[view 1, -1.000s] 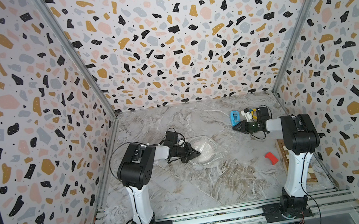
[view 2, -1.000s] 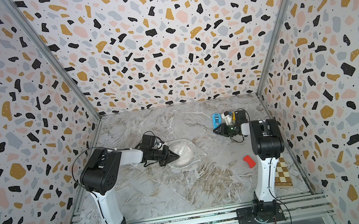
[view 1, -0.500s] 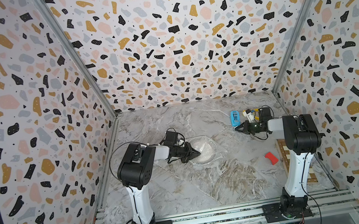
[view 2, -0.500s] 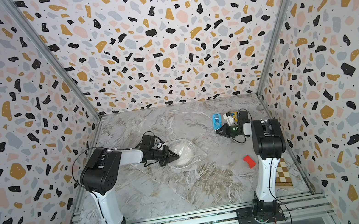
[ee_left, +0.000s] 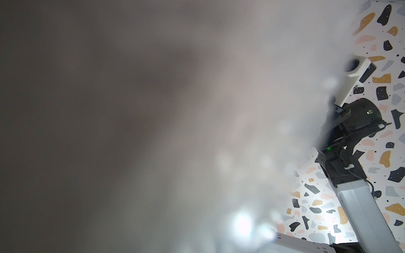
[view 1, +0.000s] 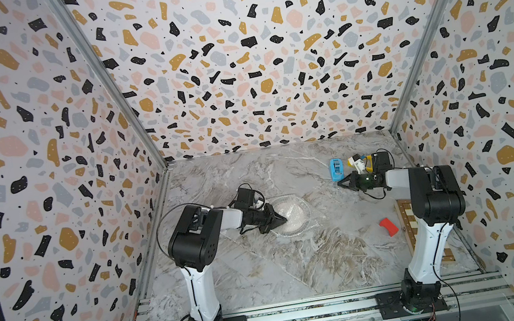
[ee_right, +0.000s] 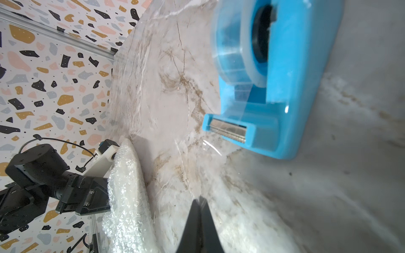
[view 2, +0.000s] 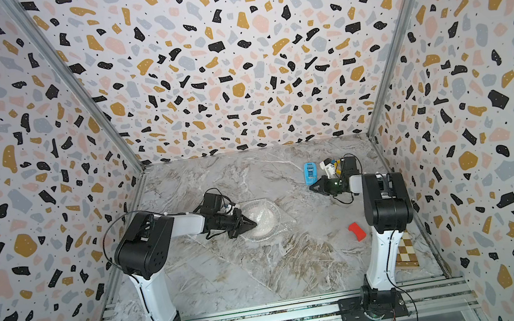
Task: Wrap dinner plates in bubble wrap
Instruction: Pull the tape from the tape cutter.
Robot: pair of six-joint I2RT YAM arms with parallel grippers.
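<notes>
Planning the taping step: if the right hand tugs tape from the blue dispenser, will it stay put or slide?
The dispenser looks like a small, thin plastic shell, so it is probably light. It rests loose on the smooth marble table, so a tug would likely drag it, or perhaps tip it, rather than leave it in place.

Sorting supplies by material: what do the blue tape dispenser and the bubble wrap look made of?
The tape dispenser: moulded plastic, smooth sky blue with soft highlights; its serrated cutter strip looks like metal. The bubble wrap: clear plastic film, glossy, dimpled all over with small air pockets.
</notes>
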